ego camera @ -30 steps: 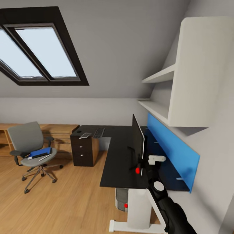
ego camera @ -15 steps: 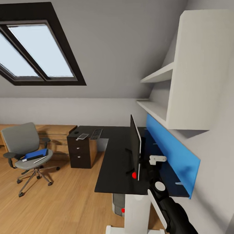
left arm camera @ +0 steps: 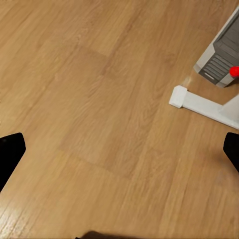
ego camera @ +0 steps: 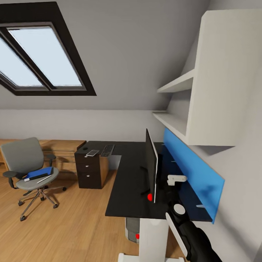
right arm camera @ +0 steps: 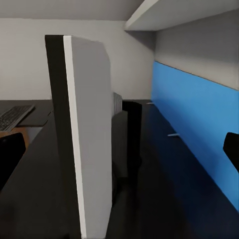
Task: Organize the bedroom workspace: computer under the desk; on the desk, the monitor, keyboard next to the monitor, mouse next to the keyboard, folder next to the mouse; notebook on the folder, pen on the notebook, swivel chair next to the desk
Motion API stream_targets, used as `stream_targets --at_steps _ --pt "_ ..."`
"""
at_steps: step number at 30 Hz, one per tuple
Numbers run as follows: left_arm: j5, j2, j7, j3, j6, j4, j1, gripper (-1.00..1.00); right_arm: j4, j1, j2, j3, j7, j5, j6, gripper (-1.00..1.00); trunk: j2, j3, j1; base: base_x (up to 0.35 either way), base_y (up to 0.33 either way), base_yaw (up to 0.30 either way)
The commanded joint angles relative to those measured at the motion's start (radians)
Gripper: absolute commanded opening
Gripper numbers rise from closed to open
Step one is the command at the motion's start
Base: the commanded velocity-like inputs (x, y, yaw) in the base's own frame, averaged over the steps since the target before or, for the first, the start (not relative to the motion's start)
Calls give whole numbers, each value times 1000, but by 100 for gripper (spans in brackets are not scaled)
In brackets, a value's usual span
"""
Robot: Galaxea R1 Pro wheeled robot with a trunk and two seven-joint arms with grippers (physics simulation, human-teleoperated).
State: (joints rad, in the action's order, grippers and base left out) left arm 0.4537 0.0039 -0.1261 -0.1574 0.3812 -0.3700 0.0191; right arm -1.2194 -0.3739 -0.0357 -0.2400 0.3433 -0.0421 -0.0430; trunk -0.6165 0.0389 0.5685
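Note:
The glossy black desk (ego camera: pixel 128 178) runs along the right wall. On it the monitor (ego camera: pixel 151 167) stands upright, seen edge-on, its grey back (right arm camera: pixel 89 134) close before my right gripper (right arm camera: pixel 119 152), which is open and empty. In the head view this gripper (ego camera: pixel 174 179) hovers between the monitor and the blue wall panel. The keyboard (ego camera: pixel 108 149) and the mouse (ego camera: pixel 85 148) lie at the desk's far end. The swivel chair (ego camera: pixel 26 163) stands apart at the left, carrying the blue folder (ego camera: pixel 40 172) and the pen (ego camera: pixel 44 178). The computer (ego camera: pixel 133 229) sits under the desk. My left gripper (left arm camera: pixel 119 149) is open above the floor.
A long blue panel (ego camera: pixel 191 169) lines the wall behind the desk, with white shelves (ego camera: pixel 178 85) above. A flat pale device (ego camera: pixel 92 153) lies over the drawer unit (ego camera: pixel 89 171). A wooden dresser (ego camera: pixel 62 149) stands behind the chair. The desk's white foot (left arm camera: pixel 199 102) rests on wood floor (ego camera: pixel 65 225).
The whole picture has shifted a little, so the camera has moved. The desk's things and the chair keep their places relative to each other, but my right arm is now a little further right of the monitor.

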Motion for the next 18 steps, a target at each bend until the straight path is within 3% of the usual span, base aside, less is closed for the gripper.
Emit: stream_targets --at_steps 1,11,18 --pt "3 1 -8 -8 4 0 0 100 0 0 0 -2 7 -4 -5 100 -1 0 0 1 61 0" --pt "3 1 -9 -8 4 0 0 100 4 0 0 -2 3 -5 -4 100 -1 0 0 0 187 0" --pt "3 1 -8 -8 4 0 0 100 4 0 0 -3 1 -5 -4 100 -1 0 0 0 79 0"
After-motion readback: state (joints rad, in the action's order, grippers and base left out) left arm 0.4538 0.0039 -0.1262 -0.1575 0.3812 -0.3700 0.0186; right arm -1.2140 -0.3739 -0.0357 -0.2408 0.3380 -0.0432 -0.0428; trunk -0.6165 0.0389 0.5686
